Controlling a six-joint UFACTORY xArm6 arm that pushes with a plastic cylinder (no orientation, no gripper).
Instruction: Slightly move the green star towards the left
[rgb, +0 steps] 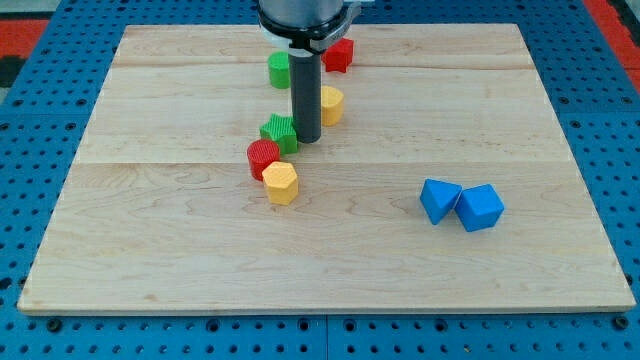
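Here we are over the pale wooden board (150, 250), and the small green star-shaped block (279, 131) sits a little to the view's left of centre, in the upper half. It lies flat; it has no clear long axis, and which way its points face is too small to tell. My tip (306, 139), the lower end of the dark straight rod, stands right against the star's right-hand edge, touching or all but touching. It is a bare rod, so it grasps nothing and only presses from the side. Just below the star, the red ridged block (263, 156) sits close against it, and the yellow hexagonal block (282, 183) sits against that one in turn. Behind the rod, a second yellow block (332, 104) peeks out on the right, a green cylinder (279, 69) on the left, and a red star-like block (340, 54) lies near the view's top. Well apart, lower right, two blue blocks (461, 204) sit touching each other.
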